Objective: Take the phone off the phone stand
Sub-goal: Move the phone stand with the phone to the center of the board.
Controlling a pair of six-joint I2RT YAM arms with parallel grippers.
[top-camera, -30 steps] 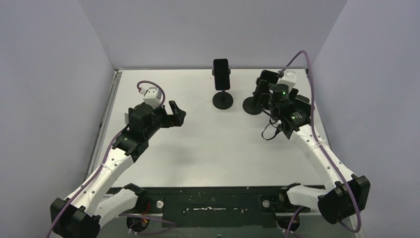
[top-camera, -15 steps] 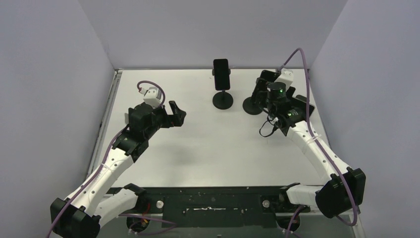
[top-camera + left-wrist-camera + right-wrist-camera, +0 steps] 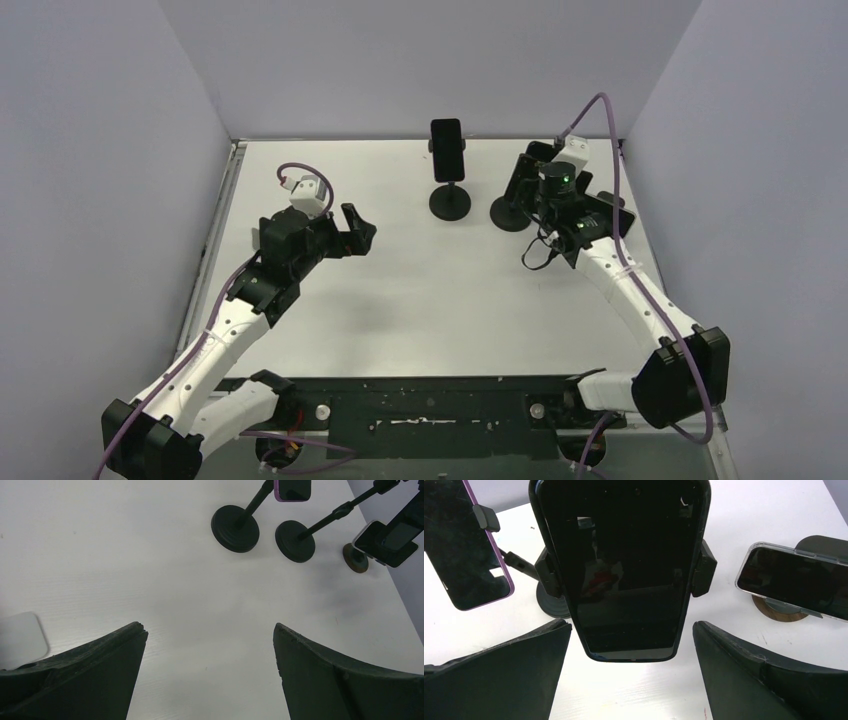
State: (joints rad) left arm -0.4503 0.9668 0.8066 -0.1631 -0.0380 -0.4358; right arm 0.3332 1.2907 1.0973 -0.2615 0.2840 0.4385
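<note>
White surface (image 3: 420, 300) w/ grey walls on three sides fills the scene. Left arm (image 3: 215, 340) reaches from the near-left corner toward mid-left; right arm (image 3: 640, 300) stretches up the right side to the far-right area, purple cable looping over its wrist. Three stands at the back. The purple phone's stand (image 3: 450, 203) is in the ctr, round black base, upright stem. The phone stand (image 3: 510, 213) is just beside it on the right, its base close to the other one, apart as far as the left wrist view shows. A low wooden puck stand (image 3: 779, 611) is farthest right. The black phone (image 3: 624, 570) is not yet out: it sits upright, screen dark, clamped at both long edges by the phone stand's side grips, facing the right wrist cam. The purple-cased phone (image 3: 466, 545) sits tilted in its own clamp to the left; the clear-cased phone (image 3: 796, 582) lies slanted on the wooden puck stand to the right. Right gripper (image 3: 630, 625) is spread wide and holds nothing – its two fingers frame the black phone's lower end from either side, w/ a gap showing btwn each fingertip and the phone's edge. Left gripper (image 3: 207, 627) is also fully spread and empty, hanging over bare surface well apart from the stands – only white tabletop btwn its fingers. A small green light (image 3: 562, 182) glows on the right wrist.
</note>
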